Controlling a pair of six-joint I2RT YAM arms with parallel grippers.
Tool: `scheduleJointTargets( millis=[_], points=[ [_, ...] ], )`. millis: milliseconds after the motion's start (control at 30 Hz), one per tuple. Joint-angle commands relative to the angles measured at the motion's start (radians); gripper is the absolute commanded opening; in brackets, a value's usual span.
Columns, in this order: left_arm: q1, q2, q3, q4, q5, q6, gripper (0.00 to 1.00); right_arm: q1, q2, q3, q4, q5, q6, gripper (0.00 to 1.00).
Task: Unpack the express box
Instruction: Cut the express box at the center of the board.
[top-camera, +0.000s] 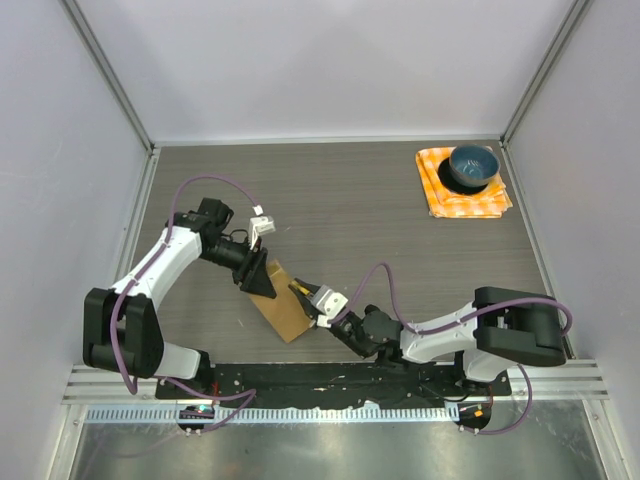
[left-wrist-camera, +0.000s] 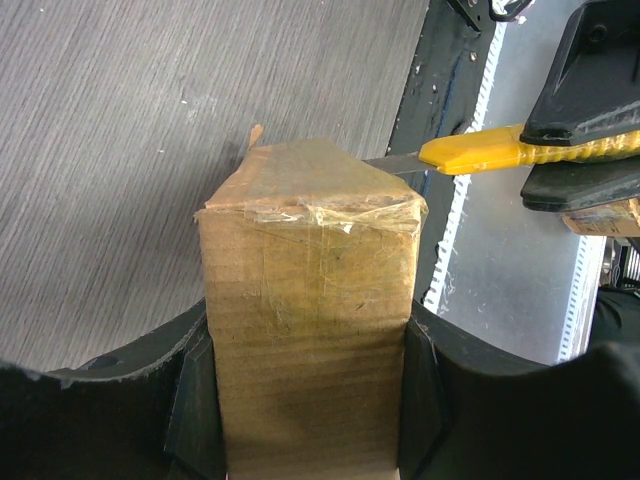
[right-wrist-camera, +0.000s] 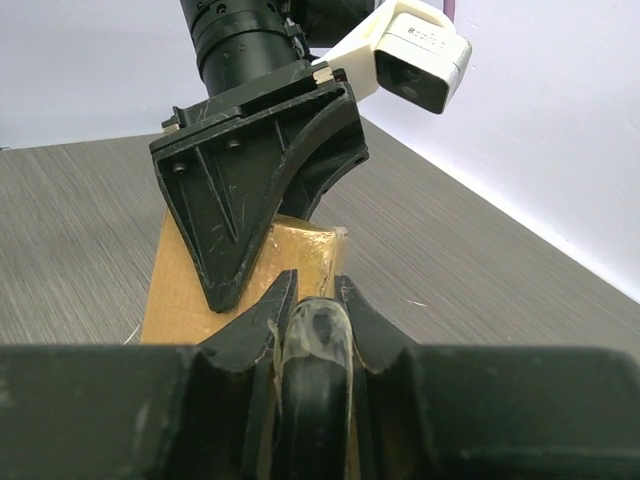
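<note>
- Near the front edge of the table (top-camera: 380, 230), left of centre, one express box (top-camera: 285, 310) of brown cardboard sits between the two arms, its long sides running slantwise.
- One left gripper (top-camera: 258, 275) clamps the box across its width; in the left wrist view a black finger (left-wrist-camera: 190, 385) presses on each side wall.
- One right gripper (top-camera: 315, 300) is closed on a single yellow utility knife (left-wrist-camera: 490, 150), holding it by the handle.
- One metal blade (left-wrist-camera: 395, 160) sticks out of the knife, and its tip reaches the far upper corner of the box, just beside the clear tape across that end.
- At the far right corner of the table, well apart from the box, one blue bowl (top-camera: 472, 165) stands on one orange checked cloth (top-camera: 455, 203).
</note>
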Motion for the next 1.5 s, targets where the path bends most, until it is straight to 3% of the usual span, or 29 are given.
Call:
scheduleJointTargets(
  millis=[0, 1467],
  points=[
    [-0.002, -0.008, -0.028, 0.049, -0.075, 0.044, 0.25, 0.025, -0.066, -0.017, 0.363, 0.027, 0.012, 0.01],
    [-0.002, -0.019, -0.008, -0.046, -0.054, 0.144, 0.26, 0.013, -0.005, 0.033, 0.365, 0.013, 0.053, 0.01]
  ],
)
